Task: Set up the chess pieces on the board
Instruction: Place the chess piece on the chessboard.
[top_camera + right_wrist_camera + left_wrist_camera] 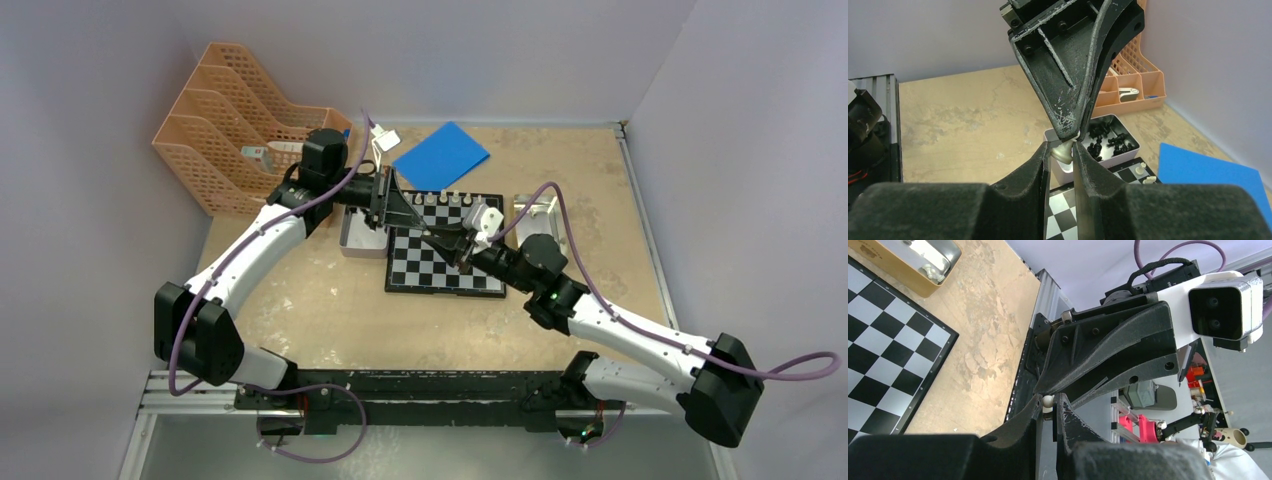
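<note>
A cream-white pawn [1062, 151] hangs above the left part of the board [445, 275], caught between both grippers. My left gripper [1048, 402] is shut on its round head [1048, 400]. My right gripper [1062, 150] comes from the opposite side, its fingers opening around the pawn's flared base. In the top view the two grippers meet tip to tip, left gripper [423, 230] against right gripper [436, 238], and the pawn shows there as a small pale spot. Several white chess pieces [455, 201] stand along the board's far row.
A pale box [352, 240] left of the board holds several black pieces [1108, 140]. Another open box [521, 206] sits at the board's far right corner. A blue sheet [441, 155] lies behind the board. An orange file rack [235, 120] stands at the far left.
</note>
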Robot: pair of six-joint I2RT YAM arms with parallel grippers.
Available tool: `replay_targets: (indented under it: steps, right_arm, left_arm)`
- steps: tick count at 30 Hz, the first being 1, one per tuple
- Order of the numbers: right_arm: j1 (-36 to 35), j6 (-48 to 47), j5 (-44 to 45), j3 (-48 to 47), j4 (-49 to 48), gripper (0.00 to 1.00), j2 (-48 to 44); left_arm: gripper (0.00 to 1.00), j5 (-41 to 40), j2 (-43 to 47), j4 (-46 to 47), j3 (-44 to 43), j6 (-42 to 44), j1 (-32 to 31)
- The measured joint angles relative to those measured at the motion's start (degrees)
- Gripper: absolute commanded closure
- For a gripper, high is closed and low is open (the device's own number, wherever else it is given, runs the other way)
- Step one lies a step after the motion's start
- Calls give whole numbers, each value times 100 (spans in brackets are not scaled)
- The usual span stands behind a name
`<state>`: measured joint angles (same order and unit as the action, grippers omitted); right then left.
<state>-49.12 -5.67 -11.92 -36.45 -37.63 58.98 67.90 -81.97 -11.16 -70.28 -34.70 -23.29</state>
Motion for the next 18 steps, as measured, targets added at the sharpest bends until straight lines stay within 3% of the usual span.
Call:
replay_targets:
  steps: [4, 14, 16, 18]
  right_arm:
    - [0, 20, 20, 2, 2, 75, 0]
    - [0, 50, 114, 46, 44, 51, -24]
    - [0, 107, 214, 118, 39, 35, -59]
    - [0, 229, 354, 278, 48, 5, -192]
  left_arm:
    - [100, 9, 0, -7, 0, 50, 0]
    - [100, 55, 4, 79, 0, 33, -50]
    - [100, -28, 7, 79, 0, 50, -52]
    - [100, -175, 9, 81, 0, 120, -52]
